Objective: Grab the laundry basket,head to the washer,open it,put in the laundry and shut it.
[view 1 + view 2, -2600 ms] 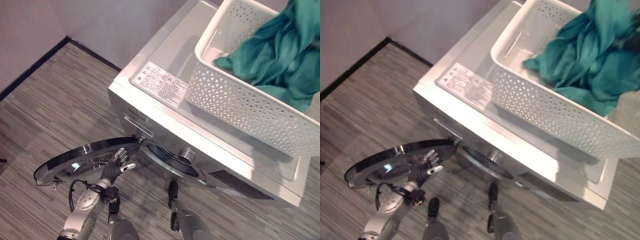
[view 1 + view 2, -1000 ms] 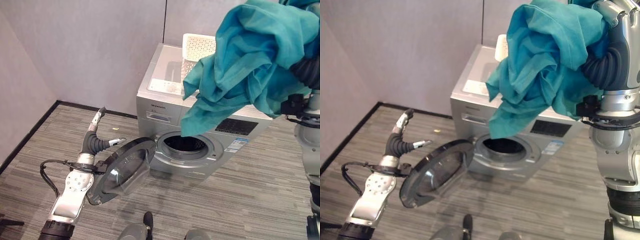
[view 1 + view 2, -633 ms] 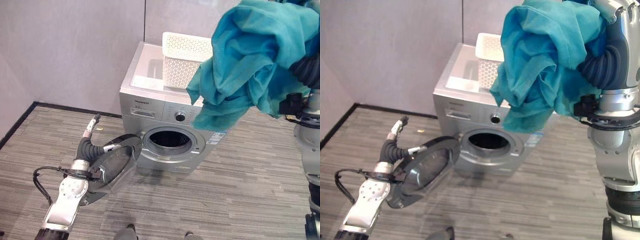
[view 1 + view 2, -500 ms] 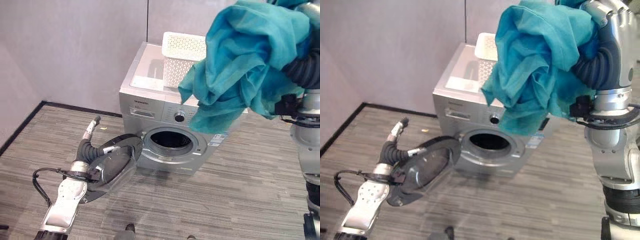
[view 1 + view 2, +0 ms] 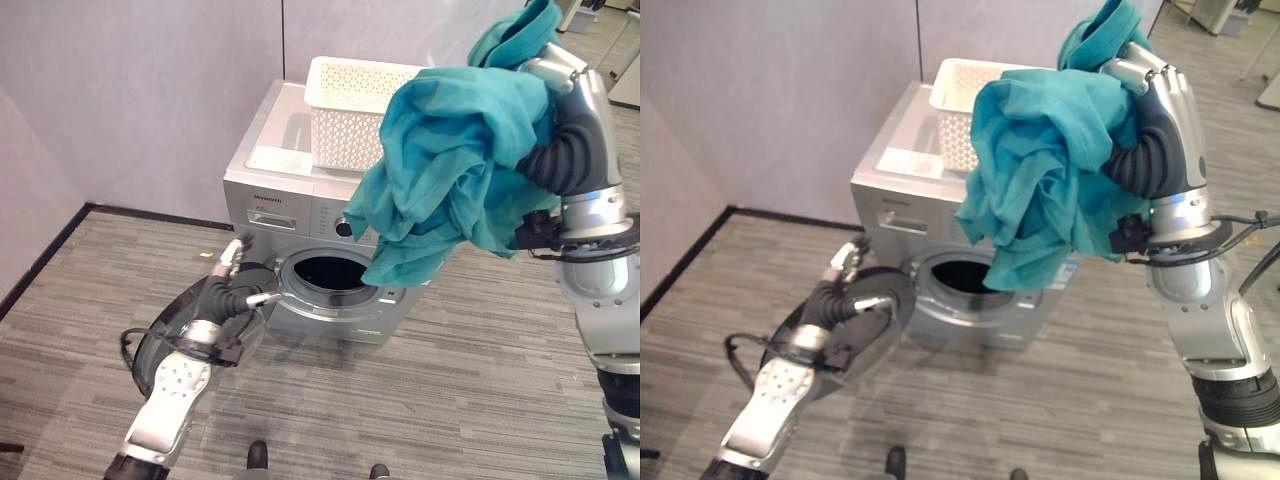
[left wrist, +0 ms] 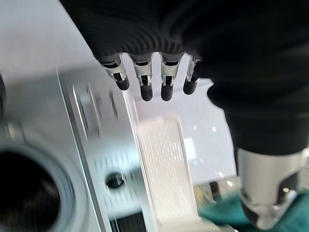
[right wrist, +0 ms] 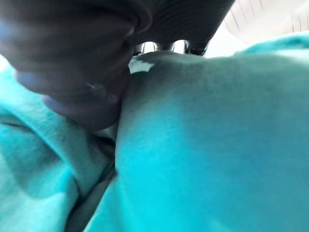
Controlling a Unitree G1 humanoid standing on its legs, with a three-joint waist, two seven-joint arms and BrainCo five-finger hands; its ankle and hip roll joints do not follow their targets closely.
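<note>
Since half a second ago the left robot hand has swung in from beside the glass washer door toward the drum opening, and the teal laundry has drifted slightly lower and closer to the machine. The left robot hand now sits at about nine o'clock of the opening, at the door's hinge edge, its fingers straight and relaxed and gripping nothing, probably to keep the door swung wide so the path into the drum stays free. The right robot hand is raised high at about two o'clock of the opening, its fingers curled into the bunched teal cloth, which drapes down in front of the control panel and hangs just above the opening without entering it. Holding it high likely keeps the trailing folds off the floor. The white laundry basket stands on top of the silver washer, apparently emptied, set there to free both hands. The loading step is under way; lowering the cloth into the drum and closing the door remain.
</note>
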